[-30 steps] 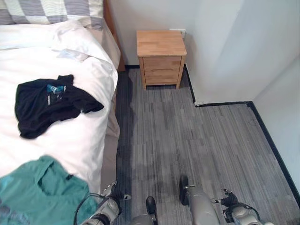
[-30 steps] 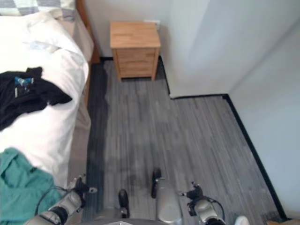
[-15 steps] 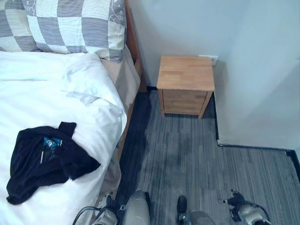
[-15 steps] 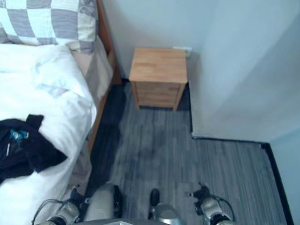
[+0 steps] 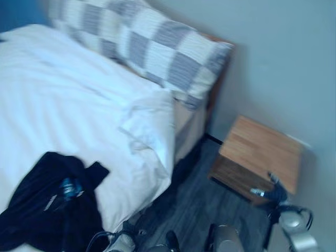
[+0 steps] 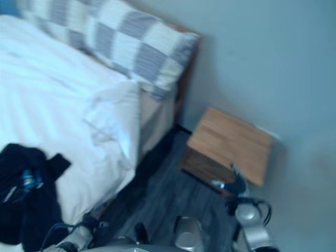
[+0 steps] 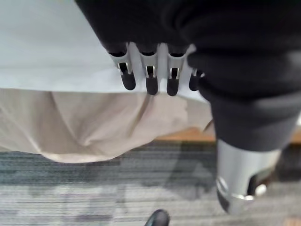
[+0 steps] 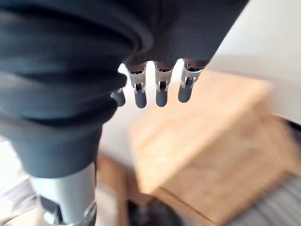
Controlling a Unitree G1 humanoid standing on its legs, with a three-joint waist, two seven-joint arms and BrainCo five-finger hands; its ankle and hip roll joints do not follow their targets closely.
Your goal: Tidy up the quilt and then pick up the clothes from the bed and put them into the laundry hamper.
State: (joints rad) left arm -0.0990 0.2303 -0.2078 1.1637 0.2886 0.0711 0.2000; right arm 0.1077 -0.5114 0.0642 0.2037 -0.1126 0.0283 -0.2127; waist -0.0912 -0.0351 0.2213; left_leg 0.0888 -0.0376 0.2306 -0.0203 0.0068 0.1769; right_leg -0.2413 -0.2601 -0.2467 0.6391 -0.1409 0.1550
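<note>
The left hand hangs low beside the bed, its fingers straight and released, holding nothing. The right hand hangs in front of the wooden nightstand, fingers relaxed, empty. The black garment lies on the white quilt, near the bed's edge, below the checked pillow.
</note>
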